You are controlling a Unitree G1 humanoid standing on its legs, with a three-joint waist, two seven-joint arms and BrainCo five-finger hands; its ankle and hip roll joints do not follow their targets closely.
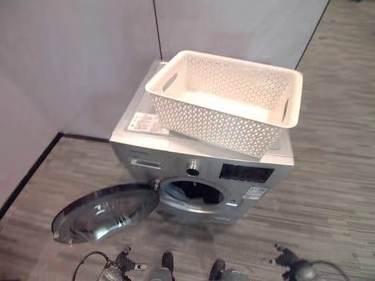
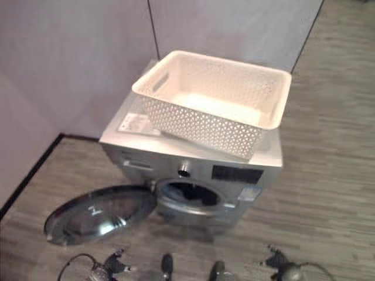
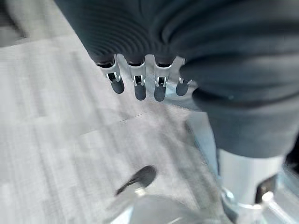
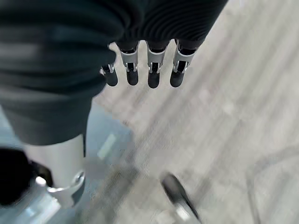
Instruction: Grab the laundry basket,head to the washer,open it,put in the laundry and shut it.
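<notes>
Round glass-fronted washer door [image 1: 105, 213] hung open lower left, looked light and rigid; best pushed at its rim. Left hand [image 3: 140, 81] and right hand [image 4: 140, 70] dangled relaxed, holding nothing.

Walls: pale grey panels [image 1: 88, 58] met in a corner, a dark seam between them.
Floor: grey wood-grain planks [image 1: 340, 175].
Skirting: dark strip [image 1: 26, 175] along the left wall.
</notes>
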